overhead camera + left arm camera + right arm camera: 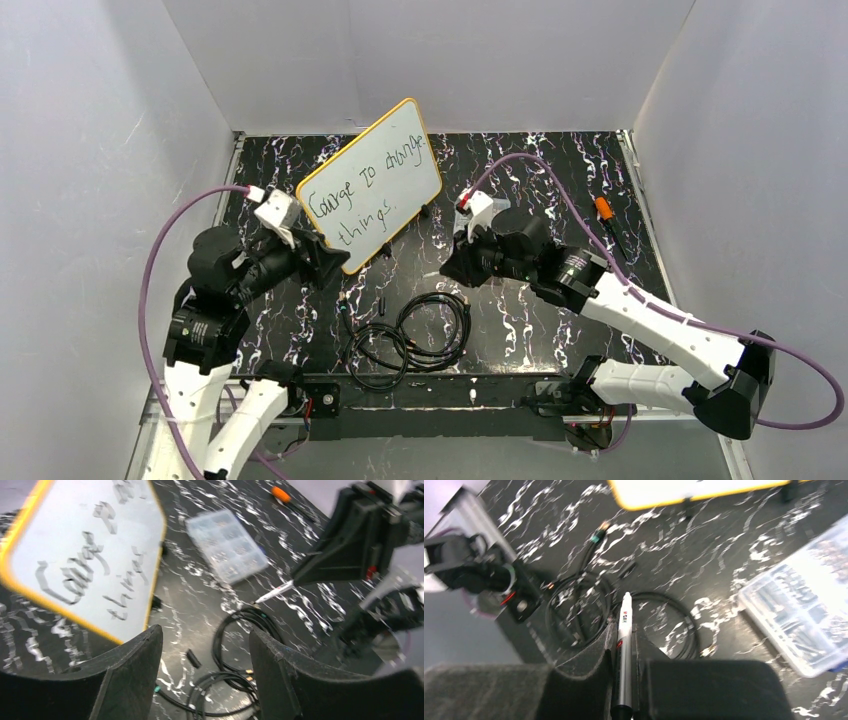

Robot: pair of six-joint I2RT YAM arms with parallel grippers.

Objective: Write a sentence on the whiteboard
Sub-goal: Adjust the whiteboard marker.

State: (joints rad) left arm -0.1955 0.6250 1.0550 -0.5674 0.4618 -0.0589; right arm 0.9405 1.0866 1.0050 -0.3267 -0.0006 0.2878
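Note:
The whiteboard (pixel 372 185) with its yellow-orange rim stands tilted at the back left of the black marbled table, propped on small black feet. On it is the sentence (pixel 362 190), two lines of dark handwriting reading "Courage to change things". My left gripper (pixel 325 262) is open by the board's lower left corner. In the left wrist view the whiteboard (pixel 60 530) and the sentence (pixel 85 570) lie left of the gripper (pixel 205 632), with black cables and a small black cap on the table between its fingers. To the right of the board my right gripper (pixel 447 270) is shut on a white marker (pixel 625 625), tip forward.
Coiled black cables (pixel 405 340) lie at the front middle between the arms, with a small black cap (pixel 194 658) beside them. A clear compartmented parts box (pixel 226 545) sits right of the board. An orange-handled tool (pixel 605 210) lies at the right. White walls enclose the table.

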